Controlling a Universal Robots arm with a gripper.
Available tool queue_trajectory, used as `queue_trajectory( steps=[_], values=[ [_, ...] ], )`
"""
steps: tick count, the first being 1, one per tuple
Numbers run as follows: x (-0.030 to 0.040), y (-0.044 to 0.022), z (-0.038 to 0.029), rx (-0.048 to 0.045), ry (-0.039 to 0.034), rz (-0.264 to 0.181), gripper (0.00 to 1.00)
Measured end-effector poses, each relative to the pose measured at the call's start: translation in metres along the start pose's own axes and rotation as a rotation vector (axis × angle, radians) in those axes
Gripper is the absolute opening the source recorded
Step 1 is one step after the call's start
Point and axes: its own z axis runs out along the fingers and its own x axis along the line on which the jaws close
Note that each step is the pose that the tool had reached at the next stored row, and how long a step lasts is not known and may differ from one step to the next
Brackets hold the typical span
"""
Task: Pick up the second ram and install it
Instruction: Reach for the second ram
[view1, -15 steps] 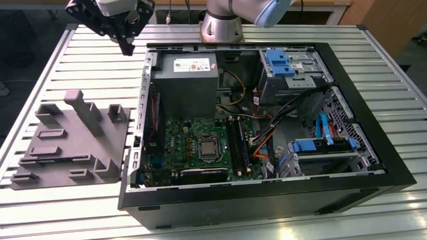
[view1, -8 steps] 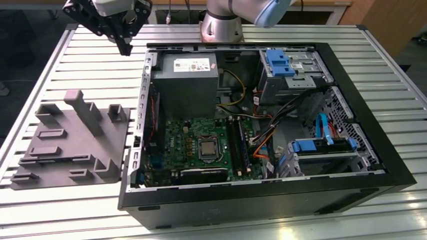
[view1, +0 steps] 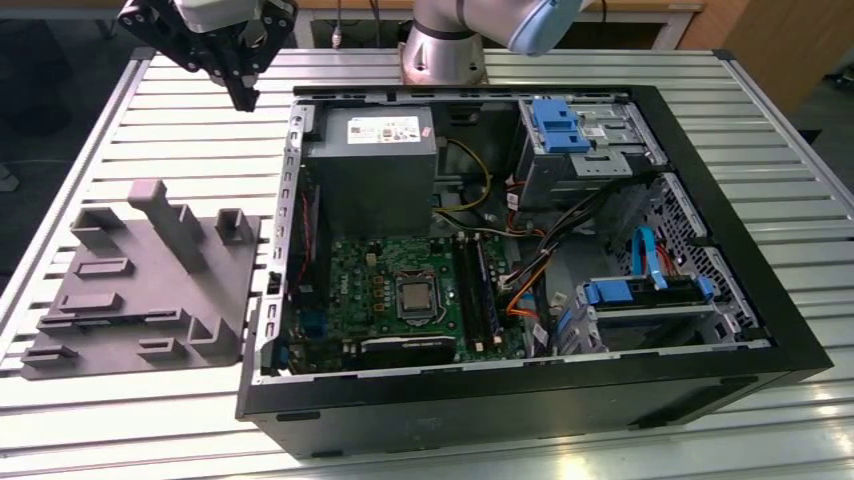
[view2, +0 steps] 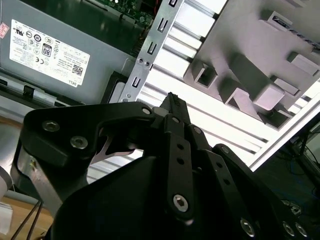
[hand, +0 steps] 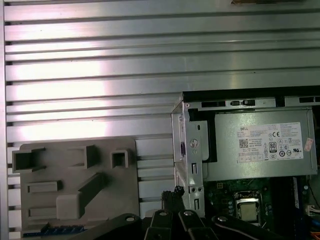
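My gripper (view1: 244, 98) hangs above the slatted table just outside the back corner of the open computer case (view1: 534, 400), on the exterior view's left. Its black fingers meet at a narrow tip in the second wrist view (view2: 172, 100) and hold nothing. The tip also shows in the first wrist view (hand: 175, 192). A thin blue strip, seemingly the second ram (hand: 60, 230), lies along one edge of the grey holder block (hand: 75, 180). The block (view1: 147, 290) lies on the table on the exterior view's left of the case, apart from the gripper. The green motherboard (view1: 387, 290) has dark memory slots (view1: 474, 285) beside its processor.
A grey power supply (view1: 374, 160) fills the case's back corner nearest the gripper. Blue drive-bay clips (view1: 561, 125) and loose cables (view1: 534, 280) crowd the case's far side. The holder block has upright posts (view1: 167, 215). Bare table slats (view1: 200, 140) lie under the gripper.
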Motion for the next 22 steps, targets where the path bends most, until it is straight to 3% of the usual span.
queue_trajectory(
  steps=[22],
  values=[
    [0.0154,-0.0015,-0.0005,-0.0044,0.0004,0.000,0.11]
  ],
)
